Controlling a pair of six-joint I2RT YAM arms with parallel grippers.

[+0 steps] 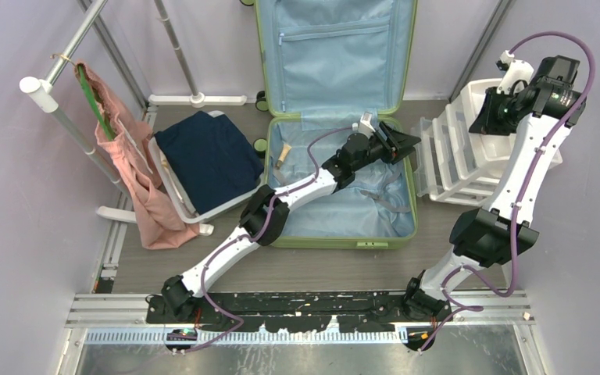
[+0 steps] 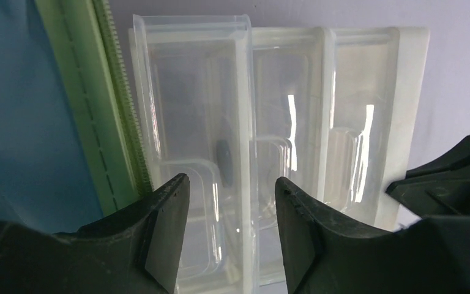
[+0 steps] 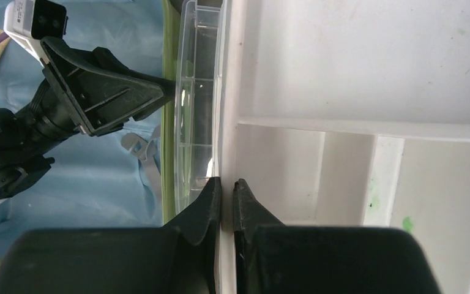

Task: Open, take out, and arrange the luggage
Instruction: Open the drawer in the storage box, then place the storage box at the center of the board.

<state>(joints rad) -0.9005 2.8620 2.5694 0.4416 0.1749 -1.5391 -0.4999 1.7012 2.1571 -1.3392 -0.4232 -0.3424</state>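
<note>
The light-green luggage (image 1: pixel 344 244) lies open on the floor, its lid (image 1: pixel 336 47) standing against the back wall and its pale blue lining showing. My left gripper (image 1: pixel 406 141) is open over the luggage's right rim, facing the white plastic drawer unit (image 1: pixel 457 160). In the left wrist view the open gripper (image 2: pixel 231 190) has a clear drawer wall (image 2: pixel 245 92) in front of it, and the green rim (image 2: pixel 76 92) is at the left. My right gripper (image 3: pixel 227 184) is shut on the drawer unit's white wall (image 3: pixel 229 92); it sits at the unit's top (image 1: pixel 491 116).
A small tan-handled object (image 1: pixel 283 154) and loose straps (image 1: pixel 383 195) lie in the luggage's base. A white basket (image 1: pixel 173 187) holding folded navy cloth (image 1: pixel 211 156) stands left of the luggage. A pink garment (image 1: pixel 137 164) hangs from a rail (image 1: pixel 43 90) at the left.
</note>
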